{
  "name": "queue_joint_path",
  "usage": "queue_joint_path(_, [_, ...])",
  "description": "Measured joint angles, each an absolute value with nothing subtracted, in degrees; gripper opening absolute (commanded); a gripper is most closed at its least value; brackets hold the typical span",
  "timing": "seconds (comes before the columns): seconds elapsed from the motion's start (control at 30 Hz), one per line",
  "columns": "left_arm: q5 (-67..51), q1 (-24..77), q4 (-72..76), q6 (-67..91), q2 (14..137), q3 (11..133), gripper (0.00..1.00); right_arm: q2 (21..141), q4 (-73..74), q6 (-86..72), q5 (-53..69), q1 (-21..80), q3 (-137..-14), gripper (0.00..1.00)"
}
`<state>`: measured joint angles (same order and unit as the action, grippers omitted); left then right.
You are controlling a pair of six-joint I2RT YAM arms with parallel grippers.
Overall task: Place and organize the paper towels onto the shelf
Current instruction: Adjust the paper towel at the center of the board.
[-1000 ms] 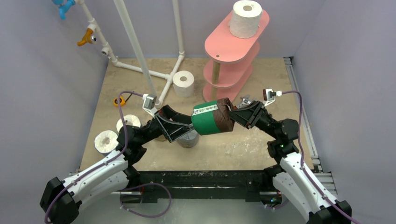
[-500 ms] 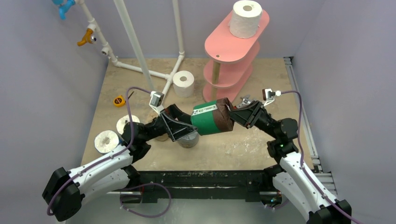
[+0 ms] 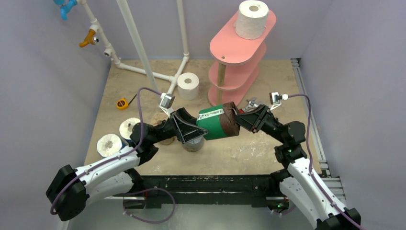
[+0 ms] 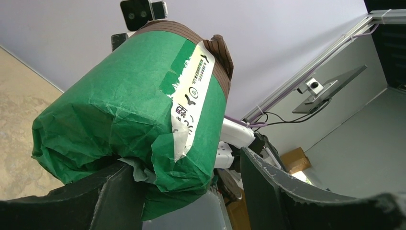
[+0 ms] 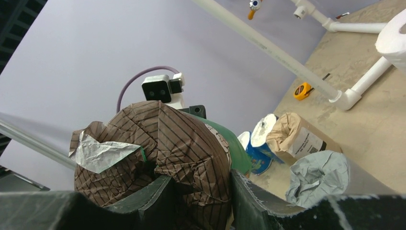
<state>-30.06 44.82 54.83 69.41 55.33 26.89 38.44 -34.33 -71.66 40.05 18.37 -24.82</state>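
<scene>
The top view shows the green-wrapped roll [image 3: 216, 123] held on its side in the air above the table [image 3: 239, 153], between the two arms and in front of the pink shelf [image 3: 239, 52]. One white roll [image 3: 252, 19] stands on the shelf's top board. Another white roll [image 3: 188, 86] stands by the pipe frame [image 3: 139, 45], and two more [image 3: 109, 145] sit at the left edge.

The right gripper [image 3: 244, 120] has the roll's brown-striped end. Its wrist view shows the jaws closed firmly on that crumpled end [image 5: 158, 143].

The left gripper [image 3: 189, 127] meets the green end. Only its wrist view shows the detail: the jaws stand half open around the roll [image 4: 129, 110]. One finger [image 4: 115, 191] is against the crumpled paper. The other [image 4: 268, 191] is just clear of it, with a gap showing.

The right wrist view shows the blue-wrapped rolls [image 5: 258, 148], beside the tan roll [image 5: 299, 136] and the grey roll [image 5: 318, 175]. The yellow tape measure [image 5: 302, 90] lies farther off.

A second ago the left arm reached less far, its jaws were wider and its cable crossed the tape measure. The roll and the right arm have hardly shifted.
</scene>
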Motion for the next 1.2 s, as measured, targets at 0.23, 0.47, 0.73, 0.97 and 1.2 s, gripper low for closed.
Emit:
queue_joint_path(0.23, [-30.0,45.0,59.3,69.9,59.2,26.9,0.52,38.1,-30.4,-69.3,40.0,18.3,-24.8,0.43])
queue_joint_path(0.47, [-30.7,45.1,64.0,71.4,63.3,26.9,0.32,37.7,-26.7,-66.8,40.0,18.3,-24.9,0.47])
queue_joint_path(0.73, [-31.7,45.1,65.6,71.5,63.5,26.9,0.17,37.1,-19.0,-61.7,40.0,18.4,-27.6,0.79])
queue_joint_path(0.97, [-32.5,45.1,60.8,68.7,58.9,27.6,0.16,35.9,-3.3,-52.7,37.3,18.5,-35.8,0.92])
queue_joint_path(1.2, [-29.4,45.5,23.9,50.9,48.2,38.5,0.15,33.8,17.0,-44.4,20.7,18.8,-47.7,0.92])
